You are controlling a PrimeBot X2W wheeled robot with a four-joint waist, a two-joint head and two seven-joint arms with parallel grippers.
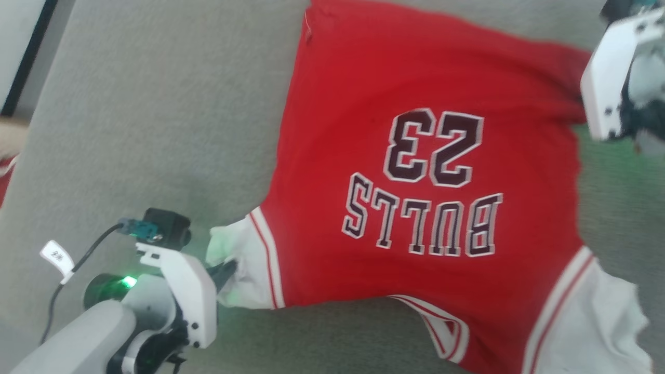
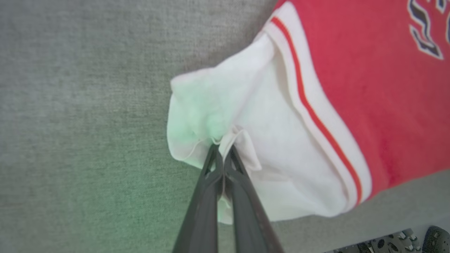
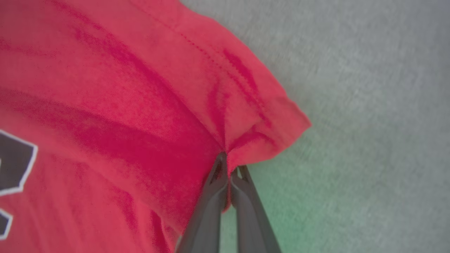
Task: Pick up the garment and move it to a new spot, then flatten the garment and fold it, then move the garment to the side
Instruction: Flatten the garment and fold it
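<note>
The garment (image 1: 415,171), a red T-shirt with white sleeves and upside-down "BULLS 23" lettering, lies spread on the grey surface (image 1: 145,130). At the lower left my left gripper (image 1: 228,270) is shut on the garment's white sleeve. In the left wrist view the left gripper (image 2: 222,149) pinches a fold of that sleeve (image 2: 253,140). At the right edge of the head view my right arm's white wrist housing (image 1: 613,78) hangs over the garment's red hem corner. The right wrist view shows the right gripper (image 3: 227,160) shut on that corner of the garment (image 3: 147,116), the cloth puckering at the tips.
The grey fabric-covered surface (image 3: 369,88) extends around the garment on all sides. A dark-framed panel (image 1: 26,57) and a strip of floor lie beyond the surface's far left edge. A cable with a white tag (image 1: 58,257) trails from my left wrist.
</note>
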